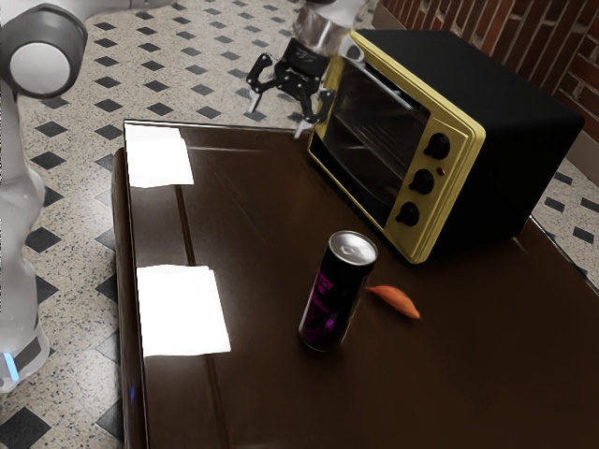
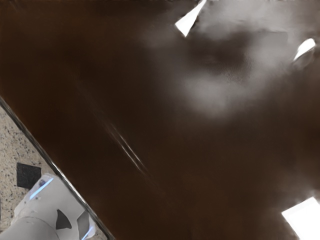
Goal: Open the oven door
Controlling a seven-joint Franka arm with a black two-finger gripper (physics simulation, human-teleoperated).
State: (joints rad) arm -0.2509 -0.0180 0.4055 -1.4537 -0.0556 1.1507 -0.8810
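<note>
In the exterior view, the jaws [image 1: 277, 118] gape wide and empty above the tabletop [image 1: 253, 215]. Just to their right is the closed oven door [image 1: 372, 136], its long axis slanting toward the knobs [image 1: 422, 181]; the jaws should probably turn to face it.

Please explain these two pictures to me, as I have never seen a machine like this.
This is a simulated scene: a white jointed robot arm with a black two-fingered claw. The exterior view is taken from beside the arm; the wrist view comes from a camera on its hand, looking down at the dark brown table. On the table stand a boxy black oven with a yellow front, its glass door shut, and a black drink can with magenta markings. Beside the can lies a slim orange object. The claw is open, holding nothing.
</note>
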